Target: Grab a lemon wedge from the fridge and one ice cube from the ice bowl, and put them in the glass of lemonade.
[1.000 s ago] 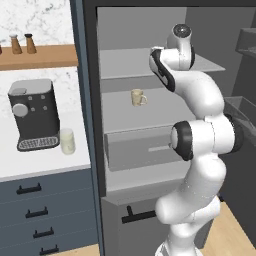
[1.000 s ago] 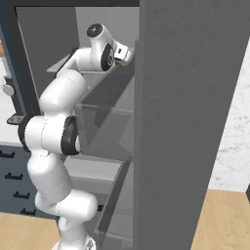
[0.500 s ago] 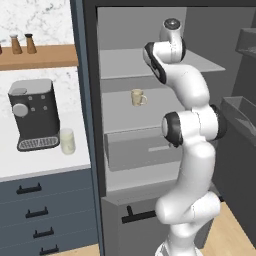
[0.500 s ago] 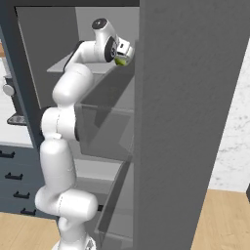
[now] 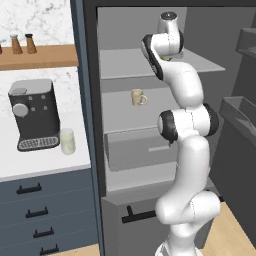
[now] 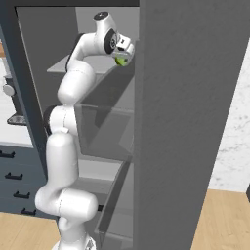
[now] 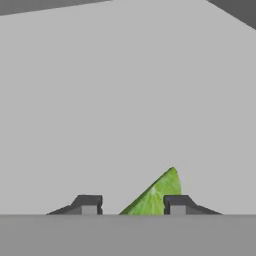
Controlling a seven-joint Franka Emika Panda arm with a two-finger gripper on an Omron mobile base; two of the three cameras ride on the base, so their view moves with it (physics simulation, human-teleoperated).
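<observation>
Status: early in the task, first pick in progress. The fridge (image 5: 150, 30) is open and the arm reaches deep onto its upper shelf (image 5: 125, 62), top centre of the left base view. In the right base view the gripper (image 6: 123, 54) sits at upper centre, right at the edge of the dark fridge wall, with the lemon wedge (image 6: 121, 61) showing green just below the hand. In the hand view the wedge (image 7: 155, 195) rises at bottom centre between the two dark fingers (image 7: 88, 205), closer to the one on the frame's right; the fingers stand partly apart on either side of it, and I cannot tell if they are actually clamped on it or only bracketing it, so don't count the wedge as secured. It looks to be at shelf level, not lifted clear. Nothing has been delivered: the glass of lemonade (image 5: 67, 141) stands at middle left of the left base view on the white surface (image 5: 45, 162), just beside the coffee machine (image 5: 32, 114), well apart from the arm. A beige mug (image 5: 138, 97) on the middle fridge shelf is not part of the job. Remaining, by my read: confirm grip, pull the wedge out of the fridge, drop it in the glass, then the whole ice cube leg.
</observation>
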